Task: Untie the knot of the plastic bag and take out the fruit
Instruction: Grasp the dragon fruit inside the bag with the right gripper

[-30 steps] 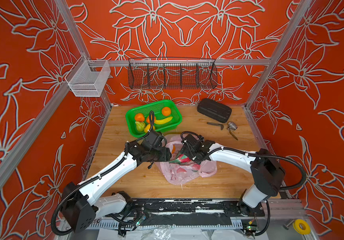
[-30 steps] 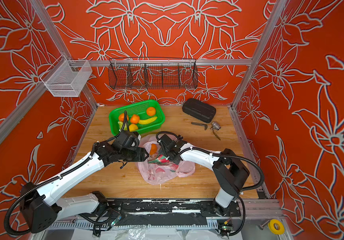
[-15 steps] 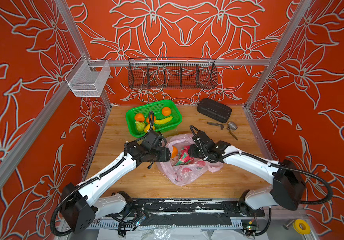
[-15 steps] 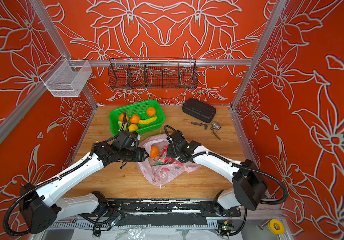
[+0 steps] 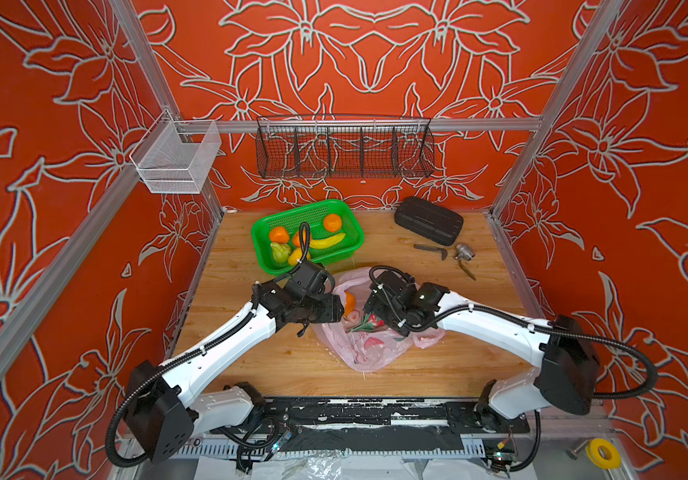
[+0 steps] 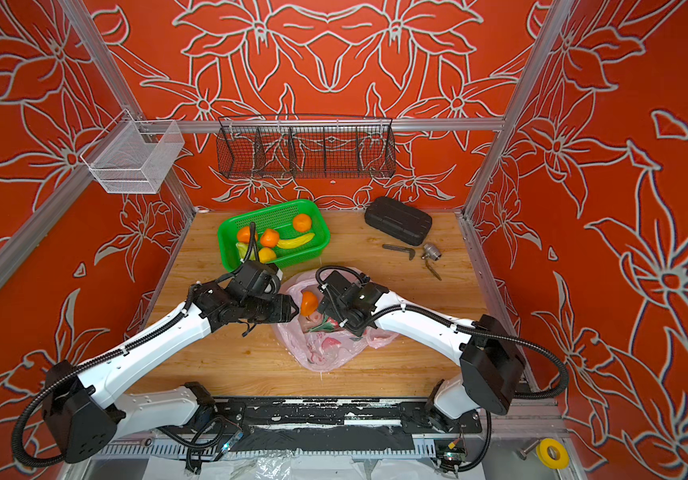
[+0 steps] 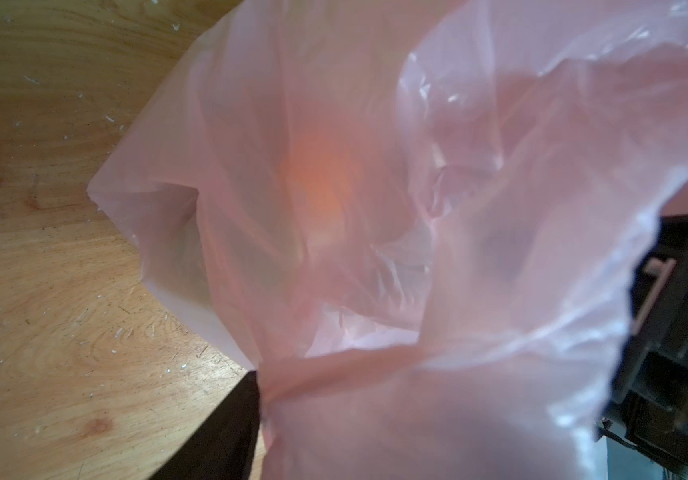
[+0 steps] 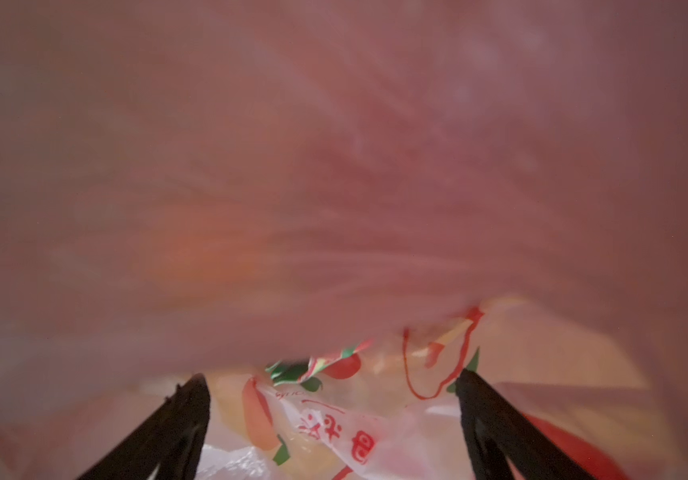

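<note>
The plastic bag (image 5: pixel 365 353) is lying on the wooden table (image 5: pixel 251 357), just in front of the green basket (image 5: pixel 309 212). Its mouth is gaping at the far end, and both arms are meeting over it. The left gripper (image 5: pixel 339 309) is sitting at the mouth's left rim, right beside an orange (image 5: pixel 348 301) that is peeking out of the bag. In the left wrist view one dark finger (image 7: pixel 226 428) is showing with a bunched band of film gathered against it. The film is hiding the other finger, so I cannot tell whether the gripper is pinching the bag.

The right gripper (image 8: pixel 332 376) is reaching into the mouth with its fingers (image 8: pixel 184 419) spread wide and only printed film lying between them (pink film is draping over most of that camera and blurring the rest). In both top views its black head is covering the inside of the bag. A red-and-green patch is showing under it; whether that is fruit or print I cannot tell.

More fruit is resting in the basket: three oranges (image 5: pixel 332 222), a knobbly green one (image 5: pixel 281 252) and a yellow one (image 6: pixel 267 254), beside a banana (image 5: pixel 328 241). The left arm's cable (image 5: pixel 304 241) is looping up in front of them. Towards the back right, well apart from the bag, a black case (image 5: pixel 428 220) and a few small metal parts (image 5: pixel 431 250) are lying on the table. A black wire rack (image 5: pixel 344 151) and a white mesh basket (image 5: pixel 176 162) are hanging from the wall rail.
</note>
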### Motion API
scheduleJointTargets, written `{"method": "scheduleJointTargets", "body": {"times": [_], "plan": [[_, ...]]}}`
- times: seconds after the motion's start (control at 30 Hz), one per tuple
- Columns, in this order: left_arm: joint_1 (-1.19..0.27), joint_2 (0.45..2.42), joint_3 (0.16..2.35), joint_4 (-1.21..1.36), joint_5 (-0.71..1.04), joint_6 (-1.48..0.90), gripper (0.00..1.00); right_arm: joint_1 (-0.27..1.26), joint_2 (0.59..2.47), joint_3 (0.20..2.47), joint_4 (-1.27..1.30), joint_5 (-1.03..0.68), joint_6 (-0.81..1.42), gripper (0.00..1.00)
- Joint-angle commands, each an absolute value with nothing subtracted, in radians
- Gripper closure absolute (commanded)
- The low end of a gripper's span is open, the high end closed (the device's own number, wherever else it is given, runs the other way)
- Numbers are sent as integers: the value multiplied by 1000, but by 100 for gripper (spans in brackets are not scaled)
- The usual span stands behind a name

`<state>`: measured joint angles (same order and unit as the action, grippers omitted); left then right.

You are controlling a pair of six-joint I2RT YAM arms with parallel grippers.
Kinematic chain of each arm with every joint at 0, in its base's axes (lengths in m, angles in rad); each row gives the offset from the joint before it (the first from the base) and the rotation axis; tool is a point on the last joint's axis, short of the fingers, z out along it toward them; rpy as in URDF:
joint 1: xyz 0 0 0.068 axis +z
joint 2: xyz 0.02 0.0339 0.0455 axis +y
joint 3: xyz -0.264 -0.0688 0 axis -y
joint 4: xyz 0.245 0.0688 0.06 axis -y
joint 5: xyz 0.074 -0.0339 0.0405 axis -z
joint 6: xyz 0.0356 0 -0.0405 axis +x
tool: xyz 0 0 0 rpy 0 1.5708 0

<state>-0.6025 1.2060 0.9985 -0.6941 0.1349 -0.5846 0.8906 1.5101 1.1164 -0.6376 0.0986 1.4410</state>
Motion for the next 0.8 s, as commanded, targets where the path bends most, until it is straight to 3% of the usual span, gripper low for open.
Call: {"method": "scheduleJointTargets", "body": {"times": [0.0,0.17,0.6,0.77], "plan": [[-607,1205,995,-694,129,-585,31,890,1572,1157,-725,150,1723,3],[-608,1191,995,-712,119,-561,30,888,1653,1242,-813,293,1710,3],[-607,1155,958,-707,112,-557,30,860,1759,1145,-508,281,1432,3],[-608,1144,947,-710,110,-558,30,855,1785,1133,-533,276,1414,7]]}}
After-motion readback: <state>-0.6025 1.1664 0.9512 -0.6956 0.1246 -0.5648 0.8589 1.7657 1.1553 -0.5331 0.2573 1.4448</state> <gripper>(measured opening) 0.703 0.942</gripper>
